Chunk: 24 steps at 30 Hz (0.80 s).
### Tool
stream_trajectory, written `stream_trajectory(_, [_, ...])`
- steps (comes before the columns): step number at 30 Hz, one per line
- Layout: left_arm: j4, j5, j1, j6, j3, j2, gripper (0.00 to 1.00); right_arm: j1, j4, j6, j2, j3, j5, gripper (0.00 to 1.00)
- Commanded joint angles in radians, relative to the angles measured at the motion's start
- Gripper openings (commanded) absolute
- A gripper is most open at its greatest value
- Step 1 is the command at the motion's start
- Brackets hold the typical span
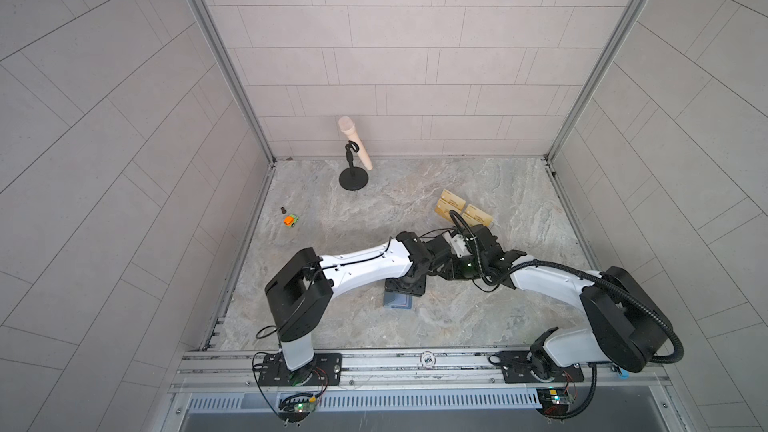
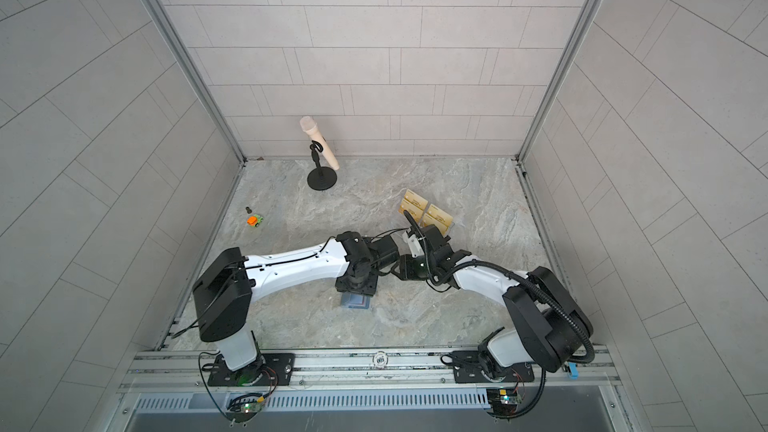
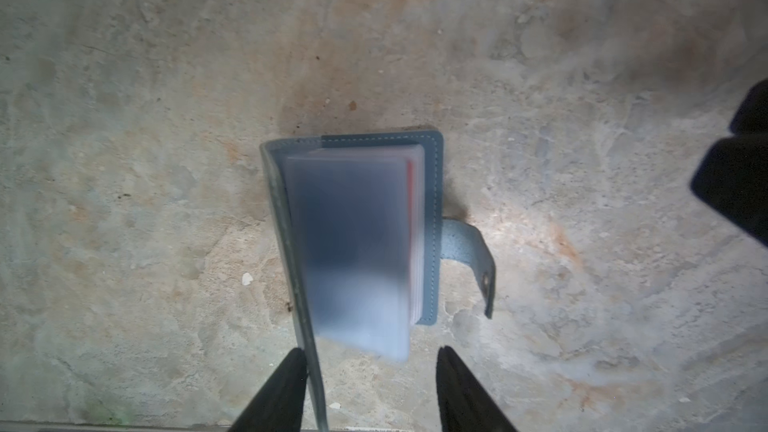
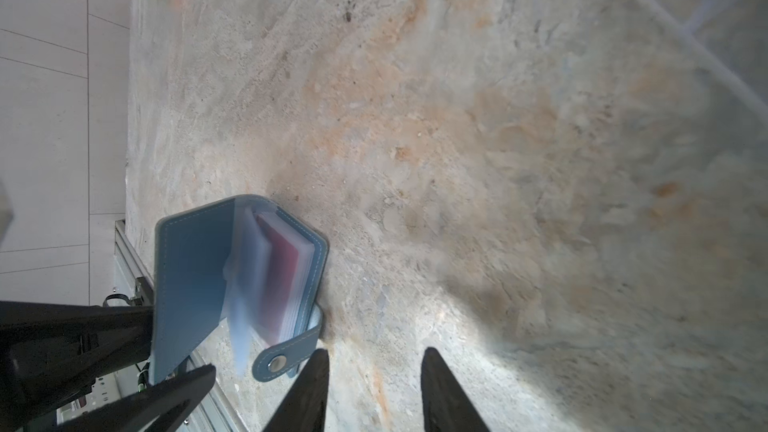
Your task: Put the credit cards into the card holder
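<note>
The card holder (image 3: 432, 184), a slate-blue wallet, lies open on the stone table below the left wrist in both top views (image 1: 398, 301) (image 2: 354, 302). Its snap strap (image 4: 286, 357) sticks out sideways. A red credit card (image 4: 286, 280) sits inside a clear sleeve, and its edge (image 3: 410, 209) shows red. One cover stands upright and the loose sleeves are blurred. My left gripper (image 3: 370, 357) is open over the wallet, the raised cover resting against one finger (image 3: 291, 380). My right gripper (image 4: 374, 355) is open and empty, just beside the strap.
Pale gold cards on a clear stand (image 1: 463, 211) are right behind the two wrists. A microphone on a black stand (image 1: 353, 151) is at the back. A green and orange toy car (image 1: 291, 221) sits at the left wall. The metal rail (image 1: 415, 363) runs along the front.
</note>
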Motion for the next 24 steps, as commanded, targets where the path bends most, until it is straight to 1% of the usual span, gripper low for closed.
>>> stream_trajectory(1, [0.048,0.058,-0.001,0.032,-0.011,0.008,0.57,-0.006,0.035,0.004,0.010,-0.017,0.001,0.40])
stream_trajectory(4, [0.179,0.129,0.012,0.072,-0.055,-0.001,0.57,-0.006,0.004,0.010,-0.004,0.007,-0.006,0.39])
stream_trajectory(5, [0.229,0.170,0.021,0.084,-0.083,-0.013,0.58,-0.007,-0.017,0.000,-0.012,0.019,-0.007,0.39])
stream_trajectory(6, [0.297,0.220,0.034,0.097,-0.123,-0.028,0.58,-0.007,-0.048,-0.014,-0.019,0.020,-0.002,0.39])
stream_trajectory(9, [0.439,0.325,0.081,0.113,-0.241,-0.080,0.57,-0.008,-0.136,-0.049,-0.037,0.085,0.023,0.39])
stream_trajectory(13, [0.523,0.381,0.158,0.160,-0.371,-0.157,0.57,-0.003,-0.177,-0.036,-0.063,0.110,0.030,0.39])
stream_trajectory(16, [0.623,0.471,0.183,0.174,-0.432,-0.225,0.58,0.014,-0.213,-0.027,-0.078,0.128,0.060,0.39])
stream_trajectory(19, [0.638,0.565,0.186,0.205,-0.424,-0.263,0.57,0.020,-0.252,-0.029,-0.080,0.149,0.098,0.39])
stream_trajectory(20, [0.604,0.571,0.189,0.226,-0.410,-0.268,0.57,0.021,-0.261,-0.027,-0.075,0.157,0.101,0.39])
stream_trajectory(22, [0.523,0.539,0.218,0.269,-0.402,-0.295,0.55,0.025,-0.285,-0.021,-0.067,0.181,0.100,0.39])
stream_trajectory(24, [0.526,0.533,0.284,0.268,-0.450,-0.349,0.52,0.052,-0.312,-0.017,-0.063,0.206,0.122,0.40])
